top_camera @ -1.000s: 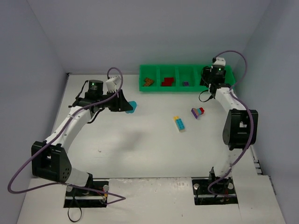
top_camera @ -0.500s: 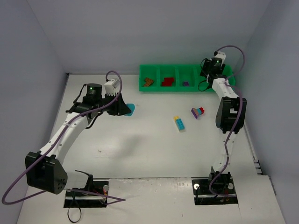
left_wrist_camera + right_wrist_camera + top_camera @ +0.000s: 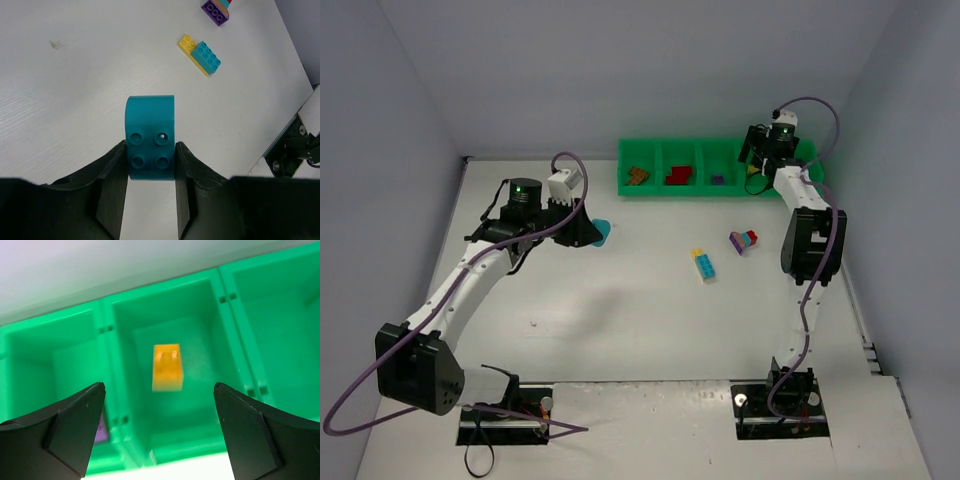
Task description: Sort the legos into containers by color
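Left side first. My left jaws are drawn in close and clamp a teal brick (image 3: pixel 150 137) by its two long sides. Its four studs face my wrist camera and its rounded end points away from me. It sits over the white desk (image 3: pixel 620 320), left of the tray's near corner. Its underside is well clear of the desk.

Next comes the green tray (image 3: pixel 710 191), lying along the far edge of the desk with five compartments in a row. The leftmost one holds brown bricks (image 3: pixel 638 175). The second holds red bricks (image 3: pixel 679 176). The third holds a small purple piece (image 3: pixel 717 180).

On the open desk in front of the tray, two stacks lie loose and well apart from both of my arms. One is a yellow-and-blue stack (image 3: pixel 703 264), with the light blue brick sitting on the yellow one. Just to its right, and nearer the tray, is a mixed stack (image 3: pixel 744 240) of purple with red and light blue.

My right jaws hang over the fourth compartment (image 3: pixel 165 310), spread wide with nothing between them. Below them a yellow brick (image 3: pixel 167 367) is inside that compartment, clear of both fingers. It is blurred in my wrist view, so it may be lying on the floor of the compartment or in the air above it. I cannot say which.
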Controlling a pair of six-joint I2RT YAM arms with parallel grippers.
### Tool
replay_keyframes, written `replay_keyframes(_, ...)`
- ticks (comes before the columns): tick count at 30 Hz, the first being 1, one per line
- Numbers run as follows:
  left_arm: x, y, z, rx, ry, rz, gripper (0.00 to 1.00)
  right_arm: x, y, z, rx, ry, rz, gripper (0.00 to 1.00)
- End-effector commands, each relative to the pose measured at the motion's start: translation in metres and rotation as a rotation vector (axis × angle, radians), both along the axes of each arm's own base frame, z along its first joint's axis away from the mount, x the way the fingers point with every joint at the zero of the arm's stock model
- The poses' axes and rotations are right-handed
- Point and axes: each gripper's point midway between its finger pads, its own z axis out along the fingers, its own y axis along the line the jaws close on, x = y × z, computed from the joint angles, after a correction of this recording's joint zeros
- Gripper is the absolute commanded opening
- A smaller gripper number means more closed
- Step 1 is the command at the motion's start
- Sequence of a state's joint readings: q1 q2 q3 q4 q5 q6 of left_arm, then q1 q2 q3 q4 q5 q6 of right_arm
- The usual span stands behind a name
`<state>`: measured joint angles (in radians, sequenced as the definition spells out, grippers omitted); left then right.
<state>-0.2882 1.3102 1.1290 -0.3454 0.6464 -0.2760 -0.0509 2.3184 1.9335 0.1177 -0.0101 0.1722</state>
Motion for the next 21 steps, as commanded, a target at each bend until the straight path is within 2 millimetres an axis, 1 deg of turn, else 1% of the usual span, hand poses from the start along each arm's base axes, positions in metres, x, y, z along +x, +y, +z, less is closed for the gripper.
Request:
replay_keyframes(1,0.018,-0.009,0.034,-0.012,-0.17,-0.04,0.03,-0.01,0.017,0.119,0.013,-0.211,0.076,0.86)
replay_keyframes(2,0.02,-0.01,0.035,-0.008,-0.184,-0.046,0.03,-0.016,0.024,0.122,0.03,-0.212,0.098,0.86)
replay_keyframes(3,0.022,-0.011,0.039,0.004,-0.226,-0.061,0.03,-0.022,0.038,0.129,0.063,-0.219,0.165,0.85)
replay_keyframes(4,0.025,-0.011,0.039,0.022,-0.249,-0.062,0.03,-0.036,0.051,0.138,0.091,-0.221,0.197,0.85)
replay_keyframes(5,0.027,-0.012,0.041,0.038,-0.279,-0.065,0.03,-0.043,0.061,0.14,0.113,-0.217,0.226,0.85)
replay_keyframes(6,0.028,-0.016,0.045,0.061,-0.338,-0.09,0.03,-0.053,0.078,0.144,0.149,-0.215,0.292,0.84)
replay_keyframes(7,0.029,-0.018,0.047,0.077,-0.369,-0.102,0.03,-0.066,0.089,0.159,0.171,-0.233,0.329,0.84)
replay_keyframes(8,0.034,-0.017,0.05,0.11,-0.425,-0.102,0.03,-0.08,0.112,0.145,0.218,-0.191,0.376,0.84)
replay_keyframes(9,0.035,-0.019,0.051,0.121,-0.446,-0.106,0.03,-0.09,0.124,0.143,0.247,-0.177,0.409,0.84)
replay_keyframes(10,0.035,-0.024,0.052,0.137,-0.475,-0.124,0.03,-0.106,0.142,0.154,0.284,-0.182,0.474,0.84)
replay_keyframes(11,0.039,-0.025,0.055,0.156,-0.516,-0.129,0.03,-0.122,0.165,0.14,0.335,-0.135,0.519,0.84)
replay_keyframes(12,0.04,-0.027,0.055,0.163,-0.53,-0.135,0.03,-0.133,0.179,0.14,0.361,-0.121,0.559,0.83)
replay_keyframes(13,0.039,-0.031,0.054,0.17,-0.545,-0.146,0.03,-0.149,0.197,0.148,0.395,-0.119,0.632,0.83)
replay_keyframes(14,0.042,-0.032,0.056,0.184,-0.574,-0.152,0.03,-0.164,0.22,0.149,0.429,-0.097,0.692,0.82)
replay_keyframes(15,0.043,-0.034,0.055,0.194,-0.588,-0.156,0.03,-0.177,0.232,0.142,0.455,-0.068,0.731,0.82)
replay_keyframes(16,0.042,-0.037,0.055,0.202,-0.603,-0.165,0.03,-0.194,0.247,0.15,0.487,-0.063,0.805,0.81)
replay_keyframes(17,0.046,-0.037,0.056,0.216,-0.632,-0.161,0.03,-0.208,0.263,0.15,0.508,-0.046,0.856,0.81)
replay_keyframes(18,0.046,-0.038,0.054,0.224,-0.641,-0.16,0.03,-0.219,0.271,0.149,0.536,-0.031,0.883,0.8)
replay_keyframes(19,0.047,-0.039,0.054,0.227,-0.651,-0.16,0.03,-0.23,0.277,0.158,0.548,-0.042,0.913,0.8)
replay_keyframes(20,0.05,-0.042,0.061,0.216,-0.691,-0.154,0.03,-0.24,0.283,0.162,0.564,-0.043,0.95,0.8)
replay_keyframes(21,0.049,-0.044,0.062,0.213,-0.702,-0.157,0.03,-0.254,0.292,0.17,0.581,-0.054,0.987,0.8)
